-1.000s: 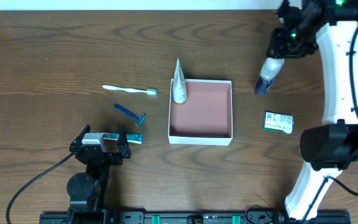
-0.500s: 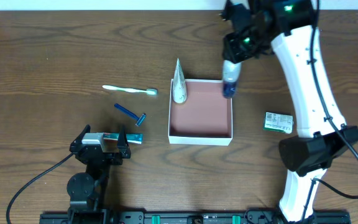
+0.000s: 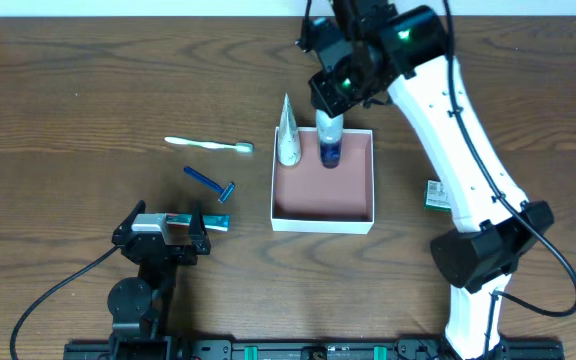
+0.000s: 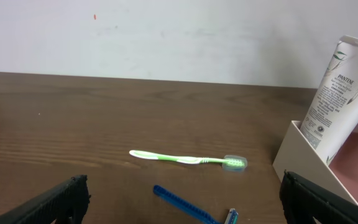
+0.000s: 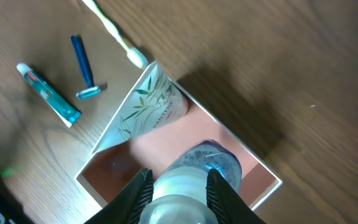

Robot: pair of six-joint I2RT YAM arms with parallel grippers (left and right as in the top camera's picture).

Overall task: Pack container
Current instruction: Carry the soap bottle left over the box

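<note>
1. A dark wooden bench point(image 3: 68, 80) runs to a plain white wall; the right arm point(image 3: 458, 130) reaches over its middle.
2. The container point(image 3: 318, 195) sits at the bench's centre, its pinkish floor mostly bare. The left wrist view cuts it off.
3. A Pantene tube point(image 3: 287, 135) leans in the container's far left corner, apparently too long to lie flat.
4. The right claw point(image 5: 179, 186) grips a small bottle point(image 3: 329, 140), blue end down, over the container's far side, probably to set it beside the tube. I cannot tell whether it touches the floor.
5. The left claw point(image 4: 188, 202) rests spread wide and holds nothing.
6. A toothbrush point(image 3: 208, 145), razor point(image 3: 208, 182) and toothpaste tube point(image 5: 48, 93) lie unpacked to the left.
7. A green packet point(image 3: 434, 195) is mostly hidden behind the arm.
</note>
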